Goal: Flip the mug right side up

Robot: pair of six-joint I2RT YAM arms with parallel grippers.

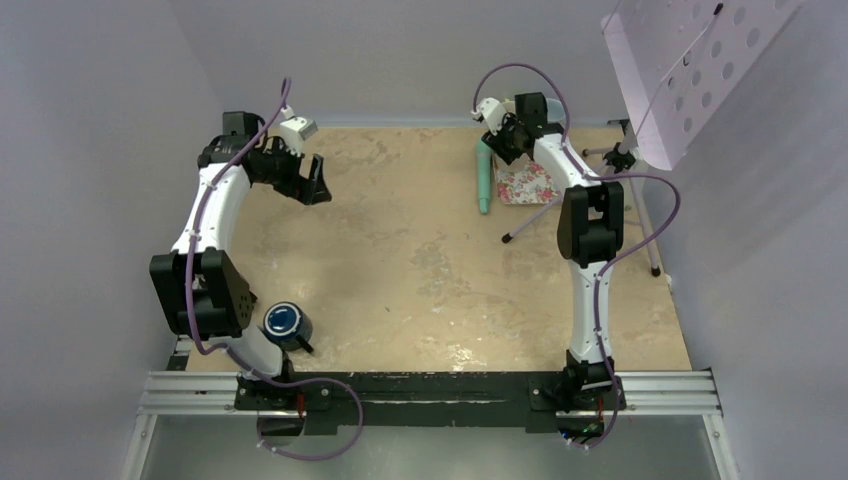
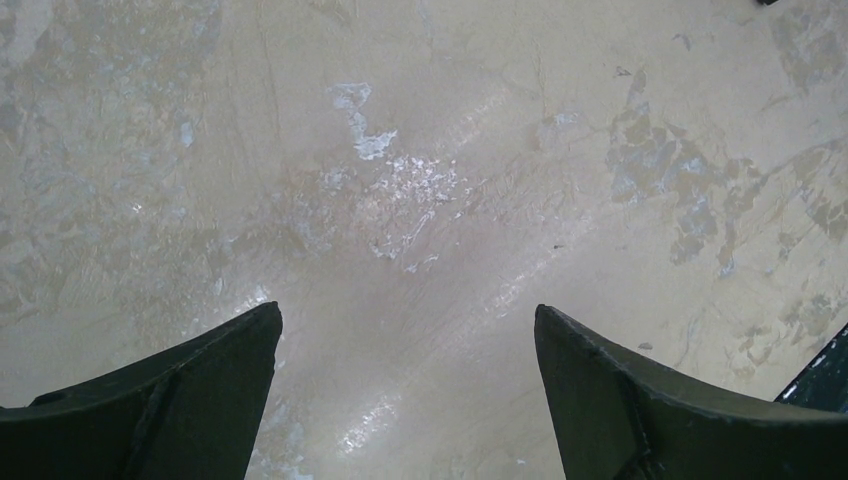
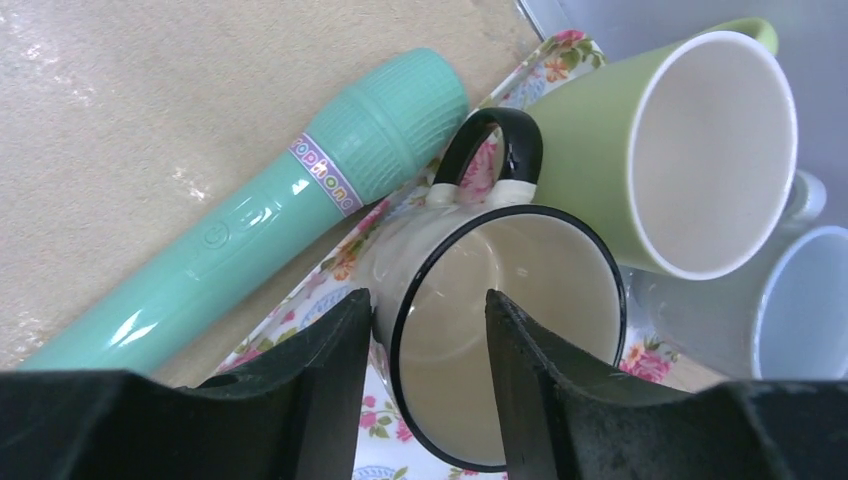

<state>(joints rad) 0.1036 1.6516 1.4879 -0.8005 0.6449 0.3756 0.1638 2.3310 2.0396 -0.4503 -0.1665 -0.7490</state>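
Mug (image 3: 530, 300), cream with black rim and black loop handle, faces mouth-up between my right gripper's (image 3: 425, 300) half-spread fingers, which straddle its near wall without clamping, on a floral mat (image 3: 340, 265), teal toy microphone (image 3: 300, 200) just left, green mug (image 3: 600, 150) crowding right, bare table (image 3: 120, 120) beyond.
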